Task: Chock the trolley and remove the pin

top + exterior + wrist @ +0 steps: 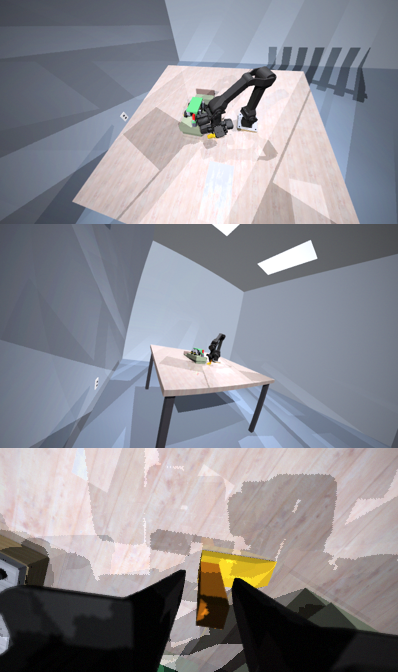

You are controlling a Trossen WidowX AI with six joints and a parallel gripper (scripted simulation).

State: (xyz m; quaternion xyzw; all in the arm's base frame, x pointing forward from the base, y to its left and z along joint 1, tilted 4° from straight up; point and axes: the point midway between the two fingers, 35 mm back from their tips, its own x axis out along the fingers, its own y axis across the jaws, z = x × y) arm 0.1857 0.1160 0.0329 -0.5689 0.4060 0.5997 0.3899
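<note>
The yellow chock (211,136) (209,363) (250,573) lies on the table beside the ramp's high end. Its orange handle (212,590) stands between the fingertips of my gripper (209,579) in the wrist view, with a visible gap on both sides; the gripper is partly open. The arm hides the fingertips in the top view. The green-topped trolley (194,105) (198,350) stands on the ramp (189,129) (199,360) (309,604). The red-headed stop pin (193,116) (202,351) stands upright at its uphill end. A corner of the green tray (165,668) shows; the arm hides the rest.
A brown end board (205,91) stands across the ramp's far, low end. The arm's base plate (247,129) is right of the chock; its wooden edge (35,559) shows at left in the wrist view. The ramp's side lies close to the right finger in the wrist view.
</note>
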